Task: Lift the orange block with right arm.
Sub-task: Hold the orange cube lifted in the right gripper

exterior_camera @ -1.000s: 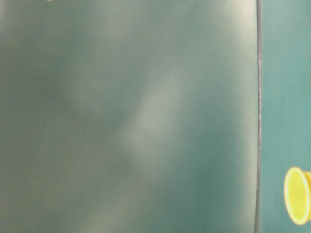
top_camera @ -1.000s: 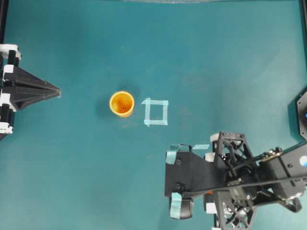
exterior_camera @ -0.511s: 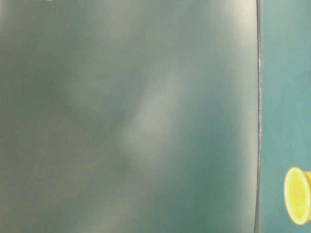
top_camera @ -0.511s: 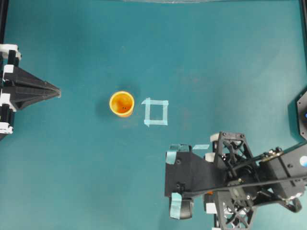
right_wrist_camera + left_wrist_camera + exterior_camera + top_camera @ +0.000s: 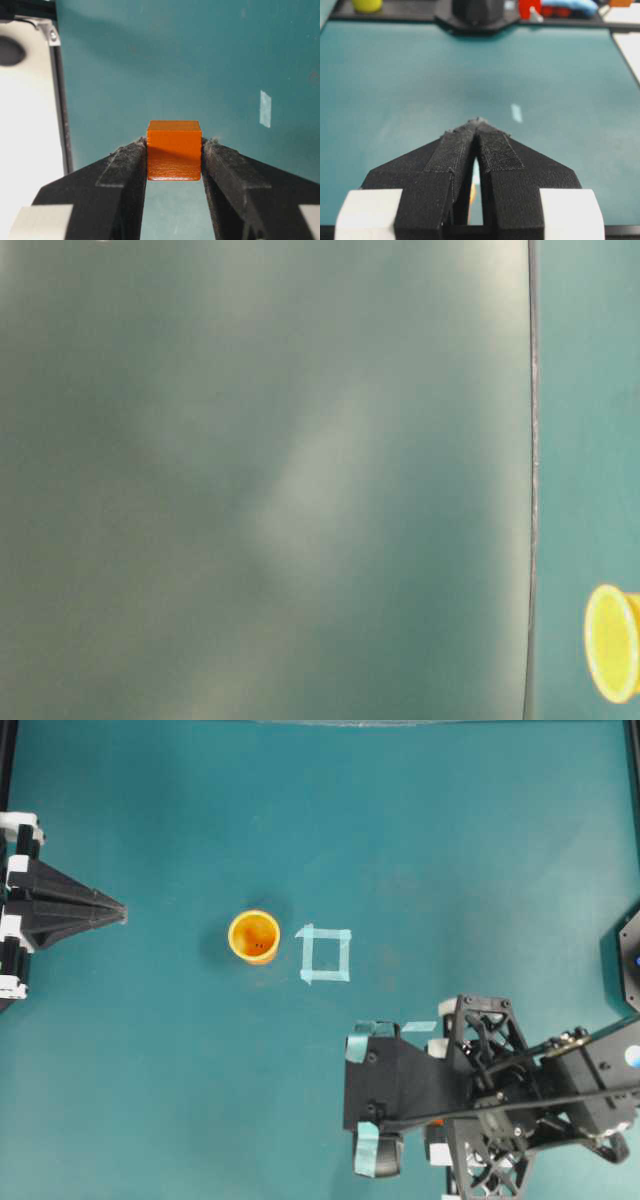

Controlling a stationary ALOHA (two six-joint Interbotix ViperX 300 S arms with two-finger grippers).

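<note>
The orange block [image 5: 174, 156] is a small plain cube clamped between the black padded fingers [image 5: 125, 165] of my right gripper [image 5: 174, 144], in the right wrist view. It does not touch the teal table. In the overhead view the right gripper [image 5: 395, 1092] is at the lower right, with lattice frame and teal tape patches, and its body hides most of the block. My left gripper [image 5: 118, 910] is shut and empty at the far left edge. Its closed tips show in the left wrist view [image 5: 479, 122].
A round orange-yellow cup [image 5: 253, 936] stands left of a taped square outline [image 5: 325, 953] at mid-table; the cup also shows in the table-level view [image 5: 612, 643], which is otherwise a blur. The table's edge rail [image 5: 61, 100] lies left of the right gripper.
</note>
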